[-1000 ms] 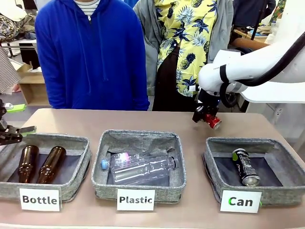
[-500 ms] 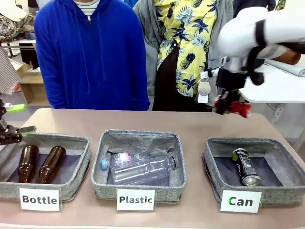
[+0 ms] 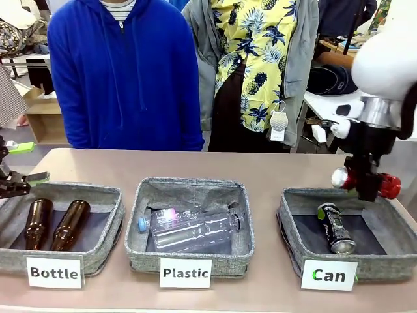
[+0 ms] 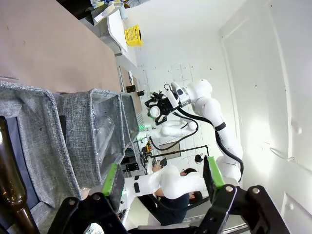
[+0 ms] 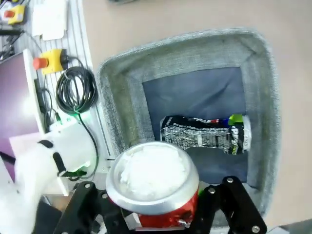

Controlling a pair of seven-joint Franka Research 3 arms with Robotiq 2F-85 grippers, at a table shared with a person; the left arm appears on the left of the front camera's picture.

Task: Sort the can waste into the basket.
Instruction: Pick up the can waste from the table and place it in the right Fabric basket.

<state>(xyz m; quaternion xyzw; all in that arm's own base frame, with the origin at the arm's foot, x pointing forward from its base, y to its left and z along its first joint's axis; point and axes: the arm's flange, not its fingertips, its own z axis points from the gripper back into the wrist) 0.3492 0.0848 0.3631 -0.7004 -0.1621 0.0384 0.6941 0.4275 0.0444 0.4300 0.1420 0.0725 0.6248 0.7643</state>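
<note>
Shiny red crushed metal drink can [image 3: 366,182] lies sideways, clamped at its narrowed middle in the right gripper [image 3: 366,186], silver end toward the robot's left, red end toward its right. It hangs in the air above the far rim of the grey fabric rectangular basket labelled "Can" [image 3: 296,222], not touching it. In the right wrist view the can's silver end [image 5: 152,176] sits between the black fingers, with the basket's dark lining directly beyond. Slim dark drink can with silver top [image 3: 336,228] lies on that lining, below the gripper and slightly toward the robot's side; it appears flat on its side. Left gripper [image 4: 161,183] hovers beside the grey basket labelled "Bottle" [image 3: 78,193], its green-padded jaws spread apart with nothing between them. Two brown glass bottles [image 3: 52,223] lie in that basket. Clear plastic bottles [image 3: 192,228] lie in the middle grey basket labelled "Plastic" [image 3: 133,222]
</note>
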